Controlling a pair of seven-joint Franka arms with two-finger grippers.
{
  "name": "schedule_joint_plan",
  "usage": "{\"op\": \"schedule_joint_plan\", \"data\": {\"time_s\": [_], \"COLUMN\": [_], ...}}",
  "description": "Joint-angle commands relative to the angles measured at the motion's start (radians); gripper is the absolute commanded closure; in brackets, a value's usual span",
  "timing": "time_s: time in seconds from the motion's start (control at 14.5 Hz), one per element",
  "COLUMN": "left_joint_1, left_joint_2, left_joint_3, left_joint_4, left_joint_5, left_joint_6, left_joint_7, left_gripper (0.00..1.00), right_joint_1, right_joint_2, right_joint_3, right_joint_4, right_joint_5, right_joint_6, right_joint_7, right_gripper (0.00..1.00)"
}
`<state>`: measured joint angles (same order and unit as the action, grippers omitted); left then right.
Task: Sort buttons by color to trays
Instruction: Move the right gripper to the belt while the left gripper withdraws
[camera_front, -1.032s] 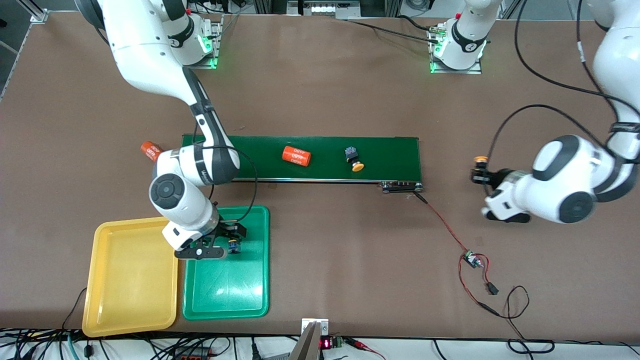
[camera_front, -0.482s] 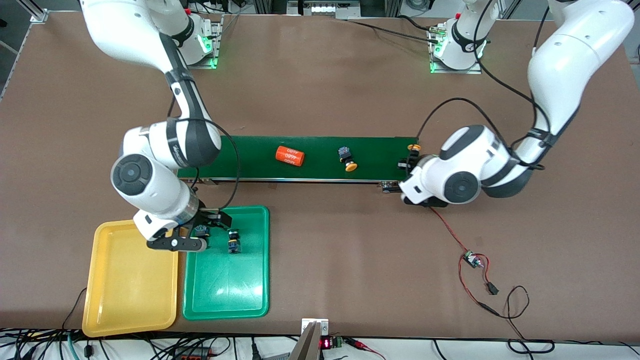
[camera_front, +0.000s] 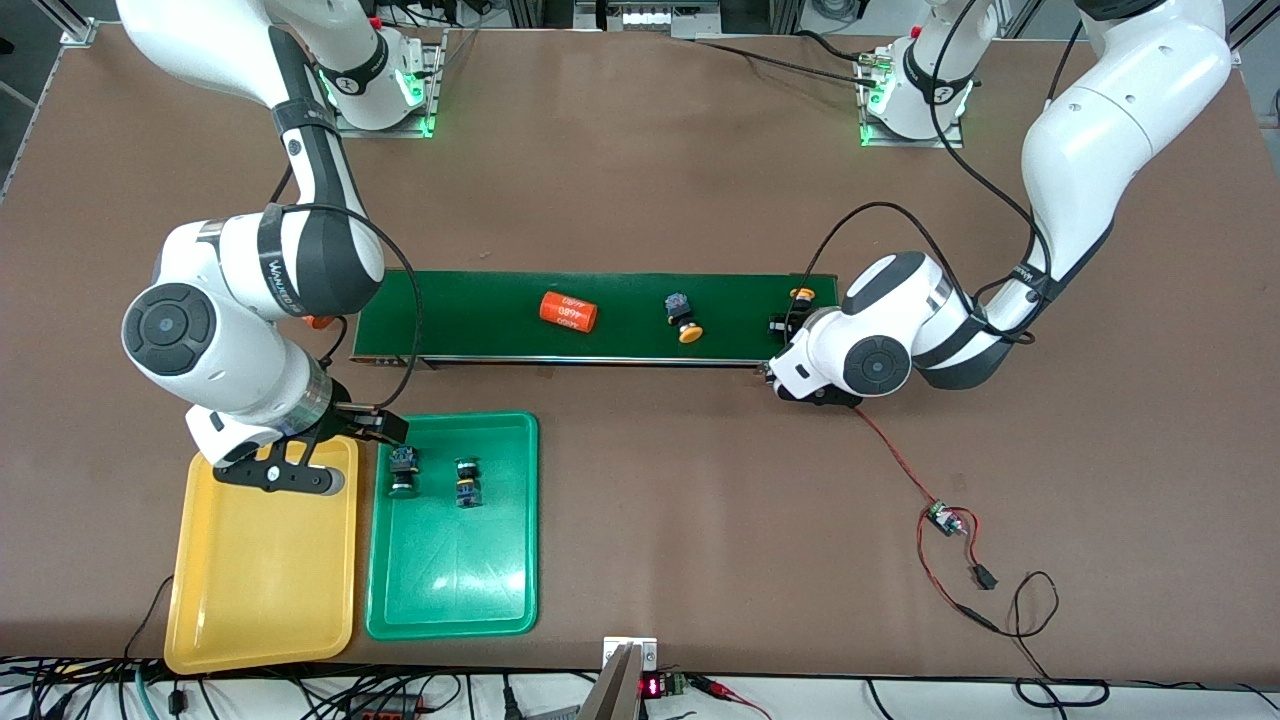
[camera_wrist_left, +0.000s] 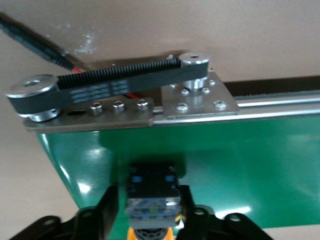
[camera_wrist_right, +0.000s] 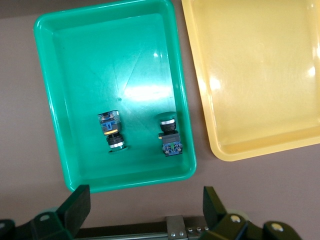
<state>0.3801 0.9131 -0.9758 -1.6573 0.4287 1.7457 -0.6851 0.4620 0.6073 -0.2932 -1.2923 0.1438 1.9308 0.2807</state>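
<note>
Two green-capped buttons lie in the green tray, also shown in the right wrist view as buttons in that tray. The yellow tray beside it holds nothing. My right gripper hangs open where the two trays meet, at their edge toward the belt. My left gripper is low over the belt's end. A yellow-capped button stands between its fingers, with a slight gap on one side. Another yellow button lies mid-belt.
The dark-green conveyor belt carries an orange cylinder. A second orange cylinder peeks out by my right arm. A toothed drive belt sits at the belt's end. A red cable with a small board lies on the table.
My left arm swung in from beside the table's end to the belt's end with the yellow button, and its fingers widened. My right gripper left a green button in the green tray and moved toward the yellow tray.
</note>
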Motion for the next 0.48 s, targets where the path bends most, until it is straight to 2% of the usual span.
{"op": "schedule_joint_plan", "data": {"time_s": [0.0, 0.14, 0.41], "left_joint_1": [0.011, 0.022, 0.013], "left_joint_2": [-0.046, -0.063, -0.063], "left_joint_3": [-0.015, -0.032, -0.043], "left_joint_4": [0.02, 0.097, 0.33], "left_joint_5": [-0.018, -0.019, -0.018], "left_joint_6": [-0.005, -0.067, -0.209], "left_joint_7": [-0.031, -0.034, -0.025], "left_gripper": [0.0, 0.0, 0.0], "right_joint_1": [0.017, 0.02, 0.021], "right_joint_2": [-0.024, -0.024, -0.026], "right_joint_3": [-0.003, 0.0, 0.002], "right_joint_4": [-0.018, -0.018, -0.021], "right_joint_5": [-0.045, -0.05, -0.05], "right_joint_6": [-0.016, -0.03, -0.046], "right_joint_7": [0.009, 0.012, 0.014], "right_gripper": [0.0, 0.0, 0.0]}}
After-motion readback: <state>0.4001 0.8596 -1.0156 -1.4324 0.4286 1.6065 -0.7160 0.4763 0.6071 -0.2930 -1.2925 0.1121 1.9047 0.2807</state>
